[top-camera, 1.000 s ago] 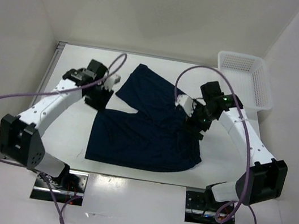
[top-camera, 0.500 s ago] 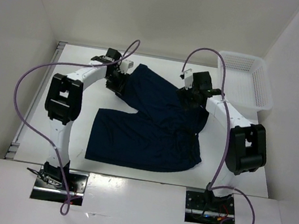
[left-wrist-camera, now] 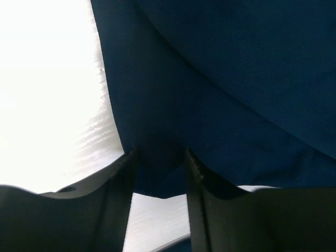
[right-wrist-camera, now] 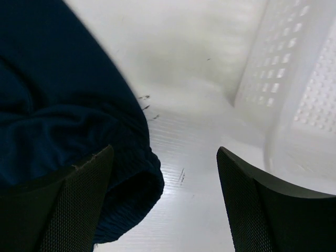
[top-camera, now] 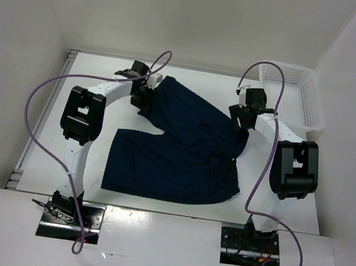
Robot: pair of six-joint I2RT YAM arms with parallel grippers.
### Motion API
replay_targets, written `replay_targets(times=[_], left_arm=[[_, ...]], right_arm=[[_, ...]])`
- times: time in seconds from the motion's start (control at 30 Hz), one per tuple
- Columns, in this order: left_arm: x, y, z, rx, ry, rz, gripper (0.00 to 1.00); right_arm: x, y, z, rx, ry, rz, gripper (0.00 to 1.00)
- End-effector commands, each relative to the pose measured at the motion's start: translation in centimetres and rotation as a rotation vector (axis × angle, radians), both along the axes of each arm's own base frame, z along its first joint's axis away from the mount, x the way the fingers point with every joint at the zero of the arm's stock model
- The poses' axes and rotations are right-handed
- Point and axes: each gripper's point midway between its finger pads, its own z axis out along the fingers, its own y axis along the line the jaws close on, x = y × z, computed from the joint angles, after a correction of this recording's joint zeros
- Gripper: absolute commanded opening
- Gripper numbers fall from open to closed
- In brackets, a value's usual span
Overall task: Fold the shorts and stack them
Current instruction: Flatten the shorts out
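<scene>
Navy shorts (top-camera: 176, 143) lie spread on the white table (top-camera: 81, 137), one leg reaching to the far left. My left gripper (top-camera: 145, 93) is at that far-left leg corner. In the left wrist view (left-wrist-camera: 160, 153) its jaws are narrowly open, with the cloth's corner (left-wrist-camera: 210, 105) between them and table showing below. My right gripper (top-camera: 242, 120) is at the shorts' far right edge. In the right wrist view (right-wrist-camera: 164, 152) it is wide open, its left finger (right-wrist-camera: 79, 205) over the bunched hem (right-wrist-camera: 63, 121), with bare table between the fingers.
A white perforated basket (top-camera: 292, 94) stands at the table's back right corner, close to the right gripper, and shows in the right wrist view (right-wrist-camera: 304, 79). White walls enclose the table on the left, back and right.
Both arms have moved back toward the shorts' far corners. The left gripper went back and down to the far-left leg. The right gripper went back and right, toward the basket.
</scene>
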Motion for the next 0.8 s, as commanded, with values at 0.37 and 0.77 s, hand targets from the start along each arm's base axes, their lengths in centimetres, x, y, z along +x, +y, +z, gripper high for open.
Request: replay_targets(times=[0.37,0.77], left_arm=[[-2.8,1.6,-3.5,0.086,0.110,0.021,0.03],[-10.7,4.7,0.0,0.139,0.197,0.050,0.00]], right_arm=[[-0.9,3.2,-0.7,0.118,0.082,0.202,0.84],[-2.0,6.6,6.8,0.240,-0.010,0.282,0.67]])
